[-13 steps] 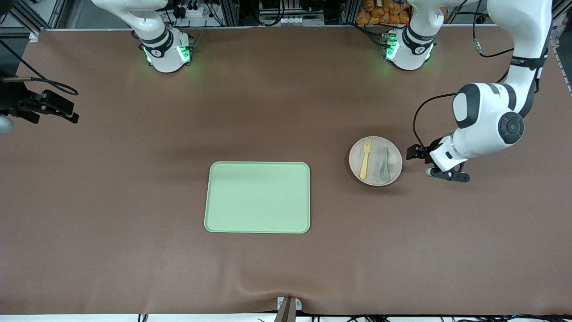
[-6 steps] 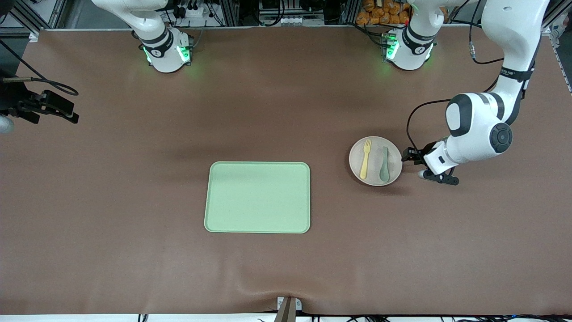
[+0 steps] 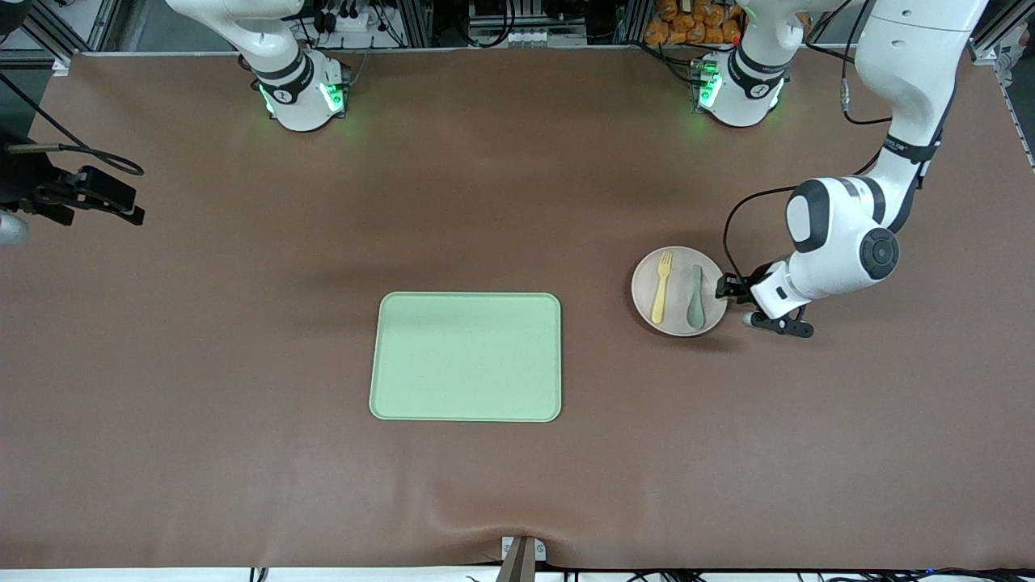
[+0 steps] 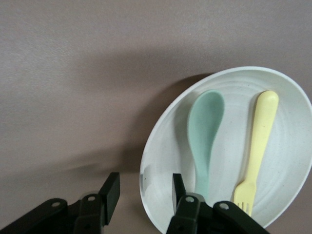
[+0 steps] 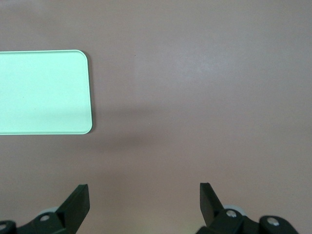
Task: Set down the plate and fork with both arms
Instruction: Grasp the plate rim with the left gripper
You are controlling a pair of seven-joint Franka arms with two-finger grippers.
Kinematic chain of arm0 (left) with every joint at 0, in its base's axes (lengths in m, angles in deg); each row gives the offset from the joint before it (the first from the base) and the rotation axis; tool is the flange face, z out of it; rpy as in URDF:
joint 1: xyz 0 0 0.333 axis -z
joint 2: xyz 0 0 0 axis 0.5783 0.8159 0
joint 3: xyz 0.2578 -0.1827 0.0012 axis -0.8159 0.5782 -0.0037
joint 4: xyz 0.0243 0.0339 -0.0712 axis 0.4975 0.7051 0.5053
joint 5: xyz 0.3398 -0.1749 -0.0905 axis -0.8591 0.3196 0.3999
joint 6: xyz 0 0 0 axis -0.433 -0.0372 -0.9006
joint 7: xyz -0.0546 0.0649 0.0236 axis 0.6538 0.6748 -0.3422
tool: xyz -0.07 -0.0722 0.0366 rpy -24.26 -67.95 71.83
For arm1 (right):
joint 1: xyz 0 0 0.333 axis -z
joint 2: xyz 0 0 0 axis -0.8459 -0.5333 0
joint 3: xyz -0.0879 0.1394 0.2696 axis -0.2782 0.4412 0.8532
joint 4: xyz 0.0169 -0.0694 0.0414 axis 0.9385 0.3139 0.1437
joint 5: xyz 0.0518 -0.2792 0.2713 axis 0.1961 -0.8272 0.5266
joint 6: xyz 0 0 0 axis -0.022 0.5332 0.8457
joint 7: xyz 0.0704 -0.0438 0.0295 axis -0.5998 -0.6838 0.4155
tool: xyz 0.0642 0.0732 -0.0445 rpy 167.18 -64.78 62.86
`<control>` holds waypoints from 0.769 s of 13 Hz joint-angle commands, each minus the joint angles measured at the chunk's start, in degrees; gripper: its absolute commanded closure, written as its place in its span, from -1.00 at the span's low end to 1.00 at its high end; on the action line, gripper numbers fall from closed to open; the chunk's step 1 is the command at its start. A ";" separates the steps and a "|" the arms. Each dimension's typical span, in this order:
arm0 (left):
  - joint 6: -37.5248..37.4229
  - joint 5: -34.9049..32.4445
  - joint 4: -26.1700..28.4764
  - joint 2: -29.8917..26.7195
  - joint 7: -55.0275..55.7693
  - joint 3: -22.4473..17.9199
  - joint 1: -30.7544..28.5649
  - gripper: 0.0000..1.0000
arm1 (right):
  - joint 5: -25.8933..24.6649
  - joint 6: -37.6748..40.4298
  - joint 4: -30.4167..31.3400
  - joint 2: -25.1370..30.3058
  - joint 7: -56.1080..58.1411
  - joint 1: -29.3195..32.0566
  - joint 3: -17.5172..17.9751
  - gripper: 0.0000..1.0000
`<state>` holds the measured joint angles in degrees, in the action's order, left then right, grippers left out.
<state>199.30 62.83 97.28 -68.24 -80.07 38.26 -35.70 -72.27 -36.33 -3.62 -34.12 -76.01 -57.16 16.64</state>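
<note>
Left tool (image 4: 142, 187) astride plate (image 4: 161, 141) rim (unclamped)

In the left wrist view, the small round pale beige-pink plate (image 4: 161, 161) runs off the frame's edge, and the left tool (image 4: 142, 192) hides the pale yellow plastic fork's (image 4: 258, 141) tine tips.

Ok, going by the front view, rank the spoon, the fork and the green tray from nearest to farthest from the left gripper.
From the left gripper, at the plate's rim:
1. Spoon, on the plate, on the gripper's side.
2. Fork, on the plate beside the spoon, toward the tray.
3. Green tray, mid-table, toward the right arm's end.
</note>
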 commanded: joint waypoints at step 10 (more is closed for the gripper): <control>3.68 1.29 -0.75 3.59 -1.66 1.58 0.46 1.00 | 0.29 0.40 -0.64 -0.30 0.41 0.09 -0.12 -1.00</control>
<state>202.24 62.87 96.97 -65.71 -80.34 39.47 -35.57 -72.27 -36.33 -3.62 -34.28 -76.00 -57.16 16.63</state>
